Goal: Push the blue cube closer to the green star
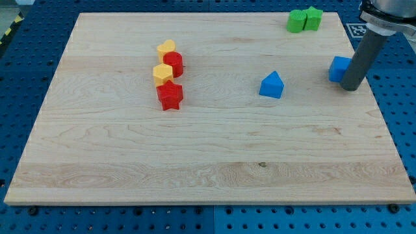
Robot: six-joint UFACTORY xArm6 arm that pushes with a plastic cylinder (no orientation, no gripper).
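Tip (353,88) touching blue cube's (338,68) right side; green star (313,17) well above, beside green block (297,21).

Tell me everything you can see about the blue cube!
The blue cube is a small, plain, matte block lying flat on the wooden board near the view's right edge. My tip stands at its right side and hides part of it. The green blocks sit farther toward the view's top.

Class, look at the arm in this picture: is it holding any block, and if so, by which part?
Nothing is held. The arm ends in a plain rod; my tip stands against the right side of the blue cube, only touching or nearly touching it.
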